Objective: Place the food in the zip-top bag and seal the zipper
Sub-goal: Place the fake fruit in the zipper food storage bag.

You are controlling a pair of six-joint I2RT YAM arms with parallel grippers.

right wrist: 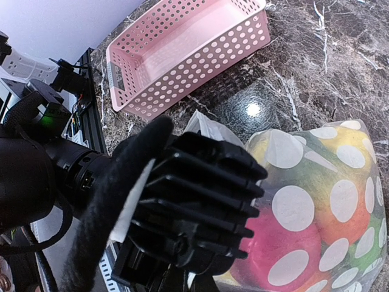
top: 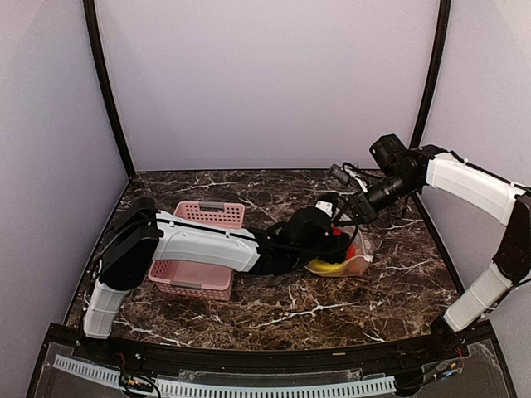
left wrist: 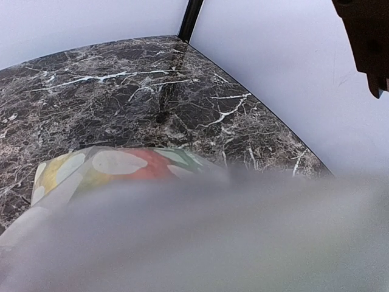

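Left tool [right wrist: 176, 146] is open beside the clear white-dotted zip-top bag [right wrist: 292, 207], bulging with glossy round food [right wrist: 267, 243]; right tool's [top: 342, 214] opening I cannot tell.

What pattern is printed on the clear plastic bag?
Large white polka dots on the clear plastic zip-top bag, best seen in the right wrist view.

Basket: pink slotted plastic basket [top: 189, 286] [right wrist: 200, 67], standing upright on the left half of the counter, its long walls dotted with round holes.
Counter: dark brown marble with white veins [top: 290, 311] [left wrist: 121, 91] [right wrist: 328, 61].
Backdrop: pale lilac walls [top: 265, 83] on three sides.
Frame: two black posts [top: 106, 91] at the rear corners.
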